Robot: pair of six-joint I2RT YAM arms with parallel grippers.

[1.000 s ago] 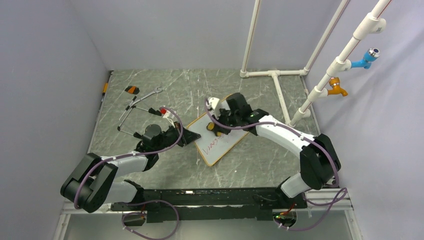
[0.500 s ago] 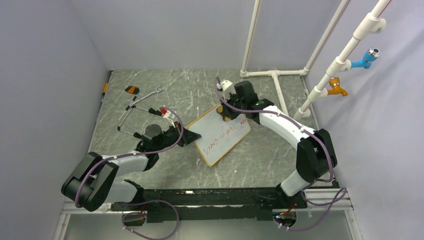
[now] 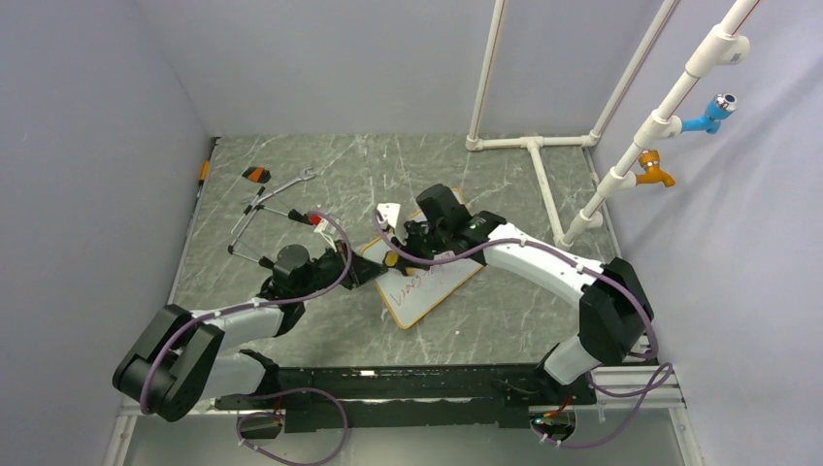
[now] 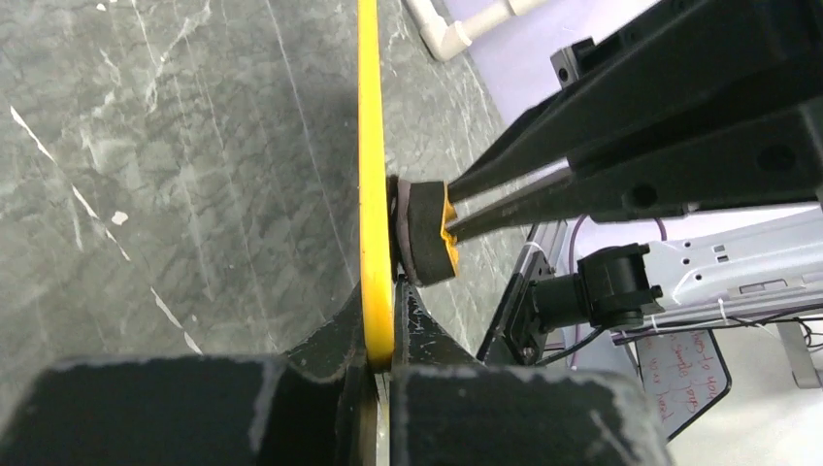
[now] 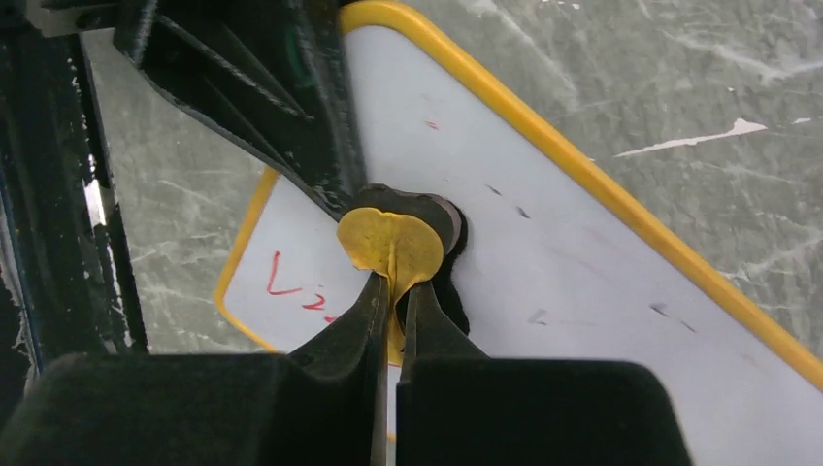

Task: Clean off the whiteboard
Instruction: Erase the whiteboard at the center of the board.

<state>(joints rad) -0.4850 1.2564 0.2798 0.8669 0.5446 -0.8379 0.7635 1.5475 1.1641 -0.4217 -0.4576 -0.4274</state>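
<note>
Over the last second the right pincer (image 5: pixel 396 291) has swung from the middle of the whiteboard (image 3: pixel 434 288) out to its far corner and back across to the left end; it is clamped tight on a small eraser (image 5: pixel 393 243), yellow on top with a dark pad pressed to the white face. The far stretch it crossed now looks nearly clean, with only faint specks; red writing (image 3: pixel 420 282) remains along the near half, so I judge the job about half done.

The left pincer (image 4: pixel 380 325) is shut on the board's yellow frame at the left corner, pinning it. The board is held up slantwise above the middle of the counter (image 3: pixel 485 320) and seems nudged slightly left.

The eraser now sits just beside the left fingers, perhaps touching, so there is no room further left. Free travel lies toward the near end, along the red line. The tools (image 3: pixel 277 199) far left and the white pipes (image 3: pixel 536 146) far right are well apart.
</note>
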